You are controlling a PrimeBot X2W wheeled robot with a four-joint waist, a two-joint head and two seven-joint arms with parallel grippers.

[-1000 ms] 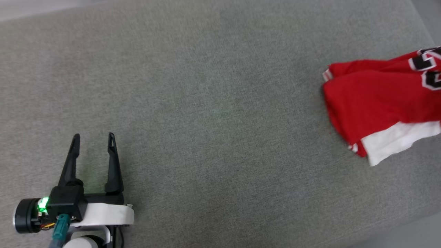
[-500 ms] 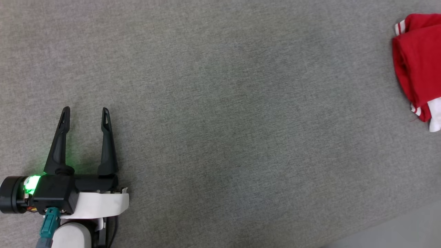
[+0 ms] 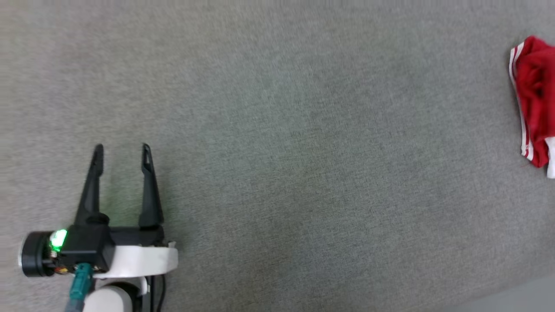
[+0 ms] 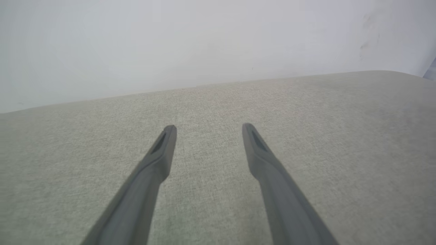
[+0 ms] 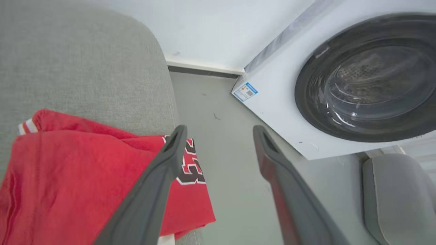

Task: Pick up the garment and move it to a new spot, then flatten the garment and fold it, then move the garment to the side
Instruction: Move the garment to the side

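Garment (image 3: 532, 99) lies at 3 o'clock on the cushion (image 3: 277, 130), one corner overhanging the edge. Right gripper (image 5: 219, 131) hangs over it, spread and empty. Left gripper (image 3: 122, 151) sits spread and empty at 8 o'clock. Lift the right one straight up, so no finger snags fabric.

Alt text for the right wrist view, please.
The right gripper is open, nothing between its fingers; one finger crosses in front of a red shirt lying at the edge of a grey cushion. Past a strip of grey floor stands a white washing machine with a dark round door.
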